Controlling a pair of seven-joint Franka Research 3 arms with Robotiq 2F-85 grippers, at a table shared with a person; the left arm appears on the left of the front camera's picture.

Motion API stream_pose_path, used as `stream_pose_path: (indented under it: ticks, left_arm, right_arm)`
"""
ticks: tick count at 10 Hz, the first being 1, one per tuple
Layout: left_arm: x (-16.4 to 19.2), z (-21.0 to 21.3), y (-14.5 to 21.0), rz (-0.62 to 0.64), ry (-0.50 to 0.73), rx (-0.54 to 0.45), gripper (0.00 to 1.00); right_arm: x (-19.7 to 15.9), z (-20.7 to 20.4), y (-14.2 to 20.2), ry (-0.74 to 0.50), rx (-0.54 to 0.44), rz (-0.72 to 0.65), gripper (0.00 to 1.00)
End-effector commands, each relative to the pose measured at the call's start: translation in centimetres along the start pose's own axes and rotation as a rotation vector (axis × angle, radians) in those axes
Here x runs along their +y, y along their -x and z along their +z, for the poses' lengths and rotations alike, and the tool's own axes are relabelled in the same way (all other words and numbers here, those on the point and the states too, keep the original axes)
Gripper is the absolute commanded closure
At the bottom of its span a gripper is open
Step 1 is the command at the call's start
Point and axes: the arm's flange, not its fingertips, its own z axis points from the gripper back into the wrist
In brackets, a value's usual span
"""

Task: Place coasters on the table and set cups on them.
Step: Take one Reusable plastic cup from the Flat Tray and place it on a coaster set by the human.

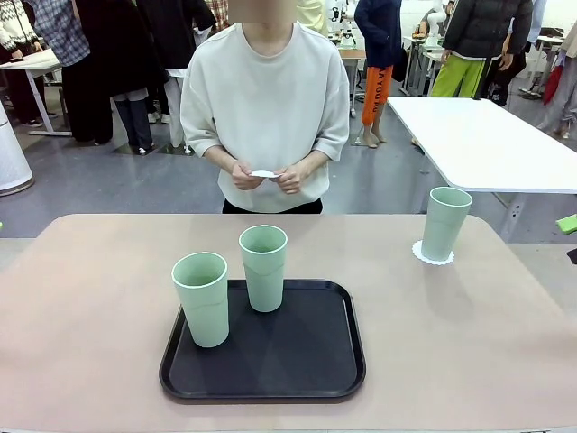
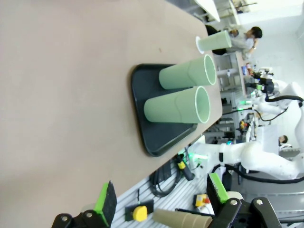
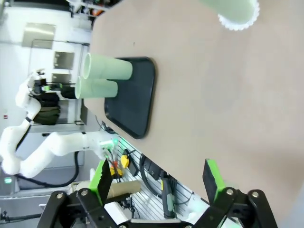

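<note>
Left claw (image 2: pixel 160 190) and right claw (image 3: pixel 156 171) of mine both hang released, two cups (image 1: pixel 263 268) on the tray (image 1: pixel 306 361), third cup (image 1: pixel 445 223) on a coaster (image 1: pixel 420 253) on the desk (image 1: pixel 469 334).

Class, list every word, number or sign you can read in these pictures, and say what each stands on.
Dark letters down an orange trouser leg in the background: too blurred to read.
Cups, tray, table: no print.
</note>
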Motion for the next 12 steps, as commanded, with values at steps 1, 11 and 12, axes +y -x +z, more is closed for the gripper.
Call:
stream_pose_path:
  ticks: [1,11,12]
  left_arm:
    - [0.0,0.1,0.0,-0.005,0.015,-0.005,0.0]
    - [0.0,0.1,0.0,-0.005,0.015,-0.005,0.0]
    - [0.0,0.1,0.0,-0.005,0.015,-0.005,0.0]
  right_arm:
    - [-1.5,1.2,-0.5,-0.122,-0.046,0.054,0.0]
    - [-4.4,5.4,3.2,-0.253,-0.117,0.114,0.0]
    - [-4.4,5.4,3.2,-0.253,-0.117,0.114,0.0]
